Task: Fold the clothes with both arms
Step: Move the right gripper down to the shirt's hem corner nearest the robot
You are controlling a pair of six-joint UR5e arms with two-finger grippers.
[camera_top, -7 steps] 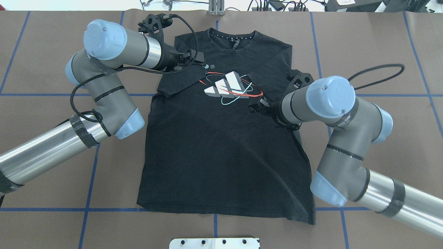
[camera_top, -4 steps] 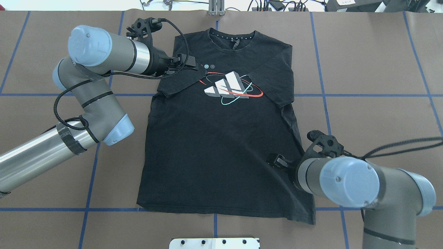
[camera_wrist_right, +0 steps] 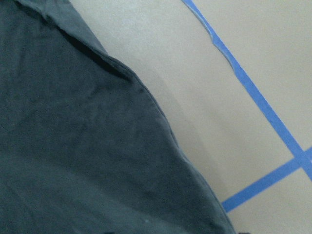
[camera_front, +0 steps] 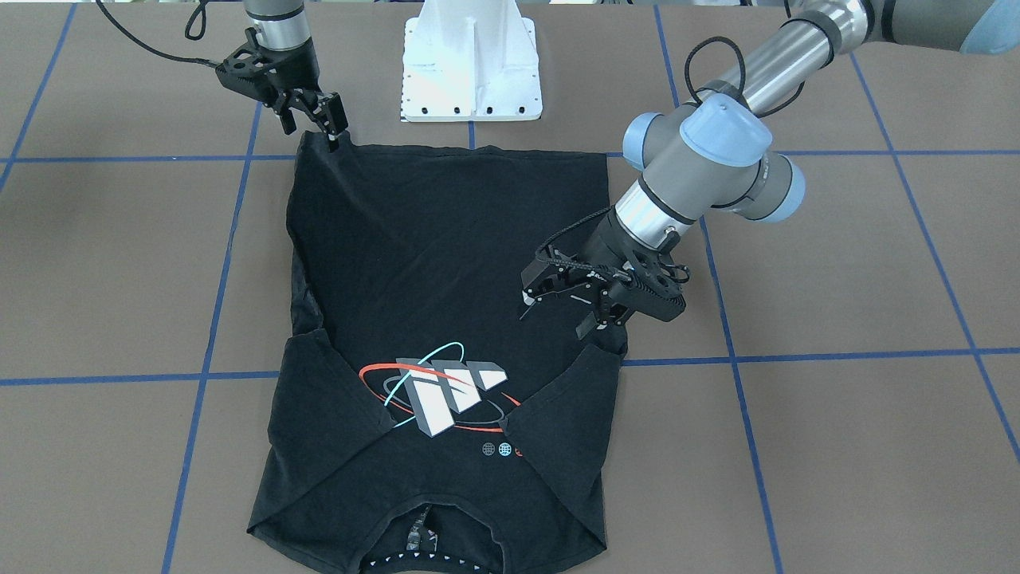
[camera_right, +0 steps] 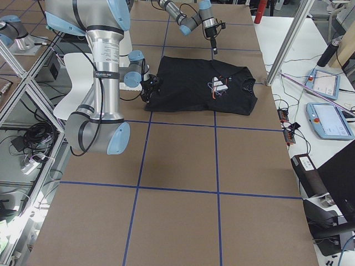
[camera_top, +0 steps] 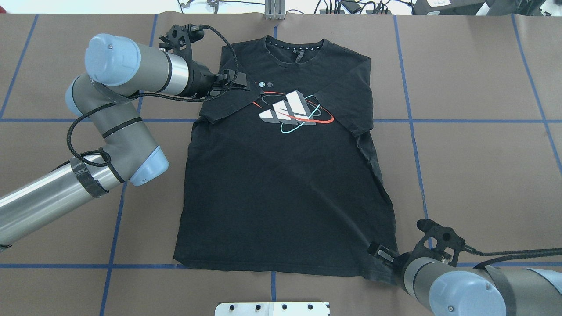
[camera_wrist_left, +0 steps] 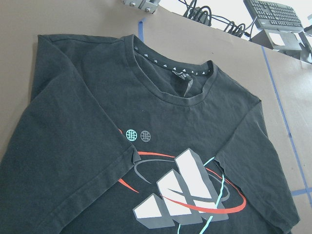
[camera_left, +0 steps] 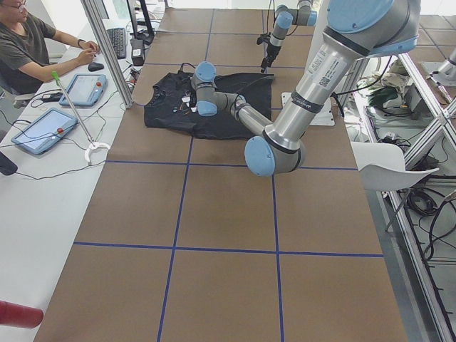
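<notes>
The black T-shirt (camera_top: 281, 188) lies flat on the brown table, front up, with both sleeves folded in over the chest beside the grey-white logo (camera_top: 290, 109). My left gripper (camera_top: 243, 82) is open and empty just above the folded left sleeve; in the front-facing view (camera_front: 556, 315) its fingers stand spread over the cloth. My right gripper (camera_top: 381, 253) is at the shirt's bottom right hem corner and looks open in the front-facing view (camera_front: 311, 137), its fingers still just above the corner. The right wrist view shows only the shirt's edge (camera_wrist_right: 73, 146) and bare table.
The white pedestal base (camera_front: 472, 64) stands at the near table edge behind the hem. Blue tape lines (camera_top: 412, 120) cross the brown surface. Cables and gear lie along the far edge (camera_top: 351, 6). An operator (camera_left: 28, 50) sits at a side desk with tablets.
My right gripper left the folded right sleeve and travelled down the shirt's right side to the bottom hem corner. My left arm drew back slightly to the left, then stayed still.
</notes>
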